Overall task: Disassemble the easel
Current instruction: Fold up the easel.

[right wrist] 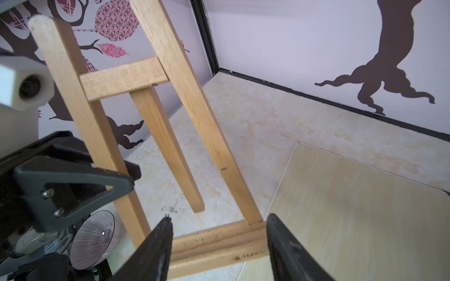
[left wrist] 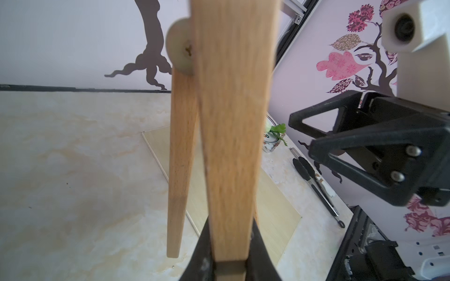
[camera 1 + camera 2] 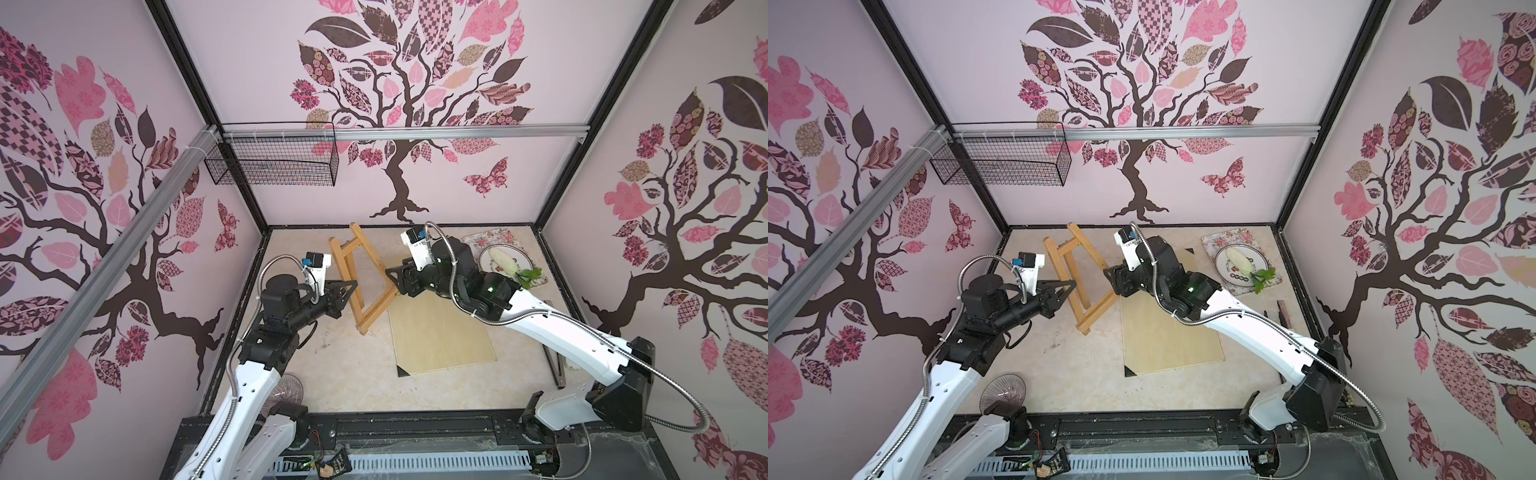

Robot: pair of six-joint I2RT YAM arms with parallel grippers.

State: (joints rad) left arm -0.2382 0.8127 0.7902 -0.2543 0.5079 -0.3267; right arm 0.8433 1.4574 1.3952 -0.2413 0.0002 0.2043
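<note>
The easel (image 3: 341, 266) (image 3: 1059, 270) is a light wooden A-frame, tilted, near the back of the table. My left gripper (image 3: 355, 285) (image 2: 230, 243) is shut on one of the frame's side slats (image 2: 231, 146), about halfway along it. The back leg (image 2: 180, 170) hangs free beside that slat. My right gripper (image 3: 391, 282) (image 1: 219, 231) is open at the ledge bar (image 1: 214, 245), whose small dark logo shows. The bar's end lies between the two fingers (image 1: 280, 238), and I see no grip on it. One lower corner of the easel hangs above the pale board (image 3: 440, 336).
A plate (image 3: 485, 262) with a white vegetable sits on a floral mat at the back right. Black tongs (image 2: 316, 185) lie along the right wall. A ribbed glass bowl (image 3: 286, 390) stands by the left arm's base. A wire basket (image 3: 274, 160) hangs on the back wall.
</note>
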